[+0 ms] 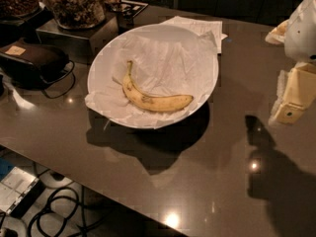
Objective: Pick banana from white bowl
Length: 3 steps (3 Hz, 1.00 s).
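Camera view shows me the curved, speckled yellow banana [154,98] lying on crumpled paper inside the wide white bowl [158,32] on the dark glossy table [207,181]. My cream gripper [292,100] hangs at the right edge, well apart from the bowl; it is open.

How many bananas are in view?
1: the banana lies on the paper in the bowl; none seems hidden. The gripper is at the right edge, clear of it.

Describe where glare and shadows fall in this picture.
Camera view: dim overall; small glare spots dot the glossy table; the white bowl casts a dark shadow toward the camera; the gripper, at the right edge, throws its shadow on the table; the banana is well lit.
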Each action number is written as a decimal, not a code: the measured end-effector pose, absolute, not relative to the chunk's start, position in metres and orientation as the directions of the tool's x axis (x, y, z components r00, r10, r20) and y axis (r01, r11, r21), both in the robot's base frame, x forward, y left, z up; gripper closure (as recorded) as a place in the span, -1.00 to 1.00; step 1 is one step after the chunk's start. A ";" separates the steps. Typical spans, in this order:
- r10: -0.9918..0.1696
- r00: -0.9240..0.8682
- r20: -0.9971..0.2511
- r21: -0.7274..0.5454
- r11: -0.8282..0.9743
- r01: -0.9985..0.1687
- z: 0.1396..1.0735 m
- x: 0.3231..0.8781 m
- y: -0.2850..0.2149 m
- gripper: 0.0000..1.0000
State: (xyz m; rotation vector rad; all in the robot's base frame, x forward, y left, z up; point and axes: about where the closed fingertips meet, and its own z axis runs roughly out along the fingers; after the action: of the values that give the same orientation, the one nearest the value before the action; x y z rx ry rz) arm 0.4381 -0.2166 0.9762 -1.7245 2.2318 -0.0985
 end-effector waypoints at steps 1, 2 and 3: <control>-0.951 -0.227 -0.210 -0.248 0.277 -0.928 0.978 0.438 -0.216 -1.00; -0.929 -0.295 -0.224 -0.240 0.346 -0.907 0.990 0.436 -0.212 -1.00; -0.913 -0.342 -0.222 -0.278 0.395 -0.876 1.025 0.429 -0.173 -1.00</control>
State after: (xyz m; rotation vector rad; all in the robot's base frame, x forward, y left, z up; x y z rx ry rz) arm 0.4290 -0.1730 1.0253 -1.5525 2.3191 -0.1545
